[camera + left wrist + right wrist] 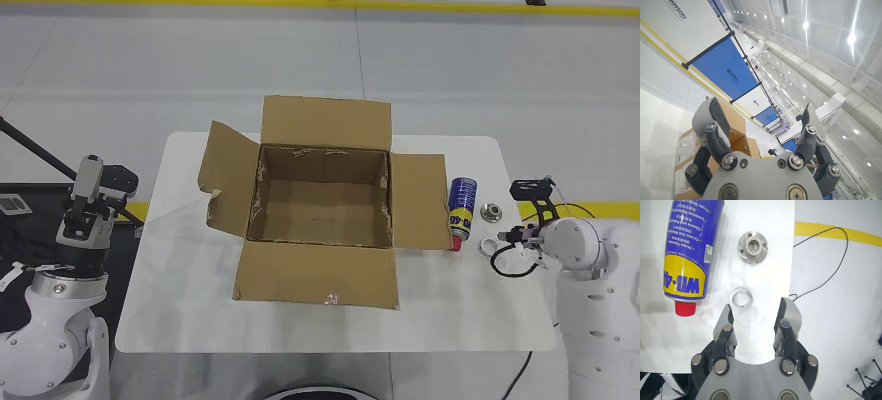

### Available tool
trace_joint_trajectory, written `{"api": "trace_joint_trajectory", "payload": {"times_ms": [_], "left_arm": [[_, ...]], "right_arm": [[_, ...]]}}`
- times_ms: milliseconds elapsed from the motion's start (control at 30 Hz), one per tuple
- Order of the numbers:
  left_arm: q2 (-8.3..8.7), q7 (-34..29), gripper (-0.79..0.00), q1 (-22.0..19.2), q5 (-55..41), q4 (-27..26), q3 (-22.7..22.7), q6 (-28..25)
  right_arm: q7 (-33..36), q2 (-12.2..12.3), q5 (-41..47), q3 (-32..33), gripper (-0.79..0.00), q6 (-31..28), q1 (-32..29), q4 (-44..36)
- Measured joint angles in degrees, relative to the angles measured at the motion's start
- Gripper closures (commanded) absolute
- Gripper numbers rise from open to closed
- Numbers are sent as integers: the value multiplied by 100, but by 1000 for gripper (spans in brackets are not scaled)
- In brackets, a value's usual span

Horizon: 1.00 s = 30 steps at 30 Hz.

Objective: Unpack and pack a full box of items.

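Top view: open box (315, 275) mid-table (180, 300), flaps spread; spray can (461, 212) lying just beside right flap, flange (490, 211) and ring (486, 246) near it.
Left wrist view: left gripper (761, 104) spread wide, holding nothing.
Right wrist view: right gripper (755, 304) wide, unladen, near ring.

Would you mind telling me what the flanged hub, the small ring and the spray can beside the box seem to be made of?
Flanged hub: machined metal, probably steel or aluminium; grey satin sheen, drilled holes, faint turning marks.
Small ring: likewise bare metal, paler and brighter, perhaps aluminium.
Spray can: thin sheet metal by its rolled rim, glossy printed coat; its red cap looks plastic.
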Motion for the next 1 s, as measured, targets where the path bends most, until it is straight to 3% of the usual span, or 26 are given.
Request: {"api": "trace_joint_trajectory", "payload": {"times_ms": [567, 1000], "left_arm": [[0, 0, -785, 0, 0, 0, 0, 0], [0, 0, -785, 0, 0, 0, 0, 0]], "right_arm": [[-187, 13, 71, -483, -296, 65, 360, 1025], [-278, 14, 81, -809, -172, 99, 600, 1484]]}}
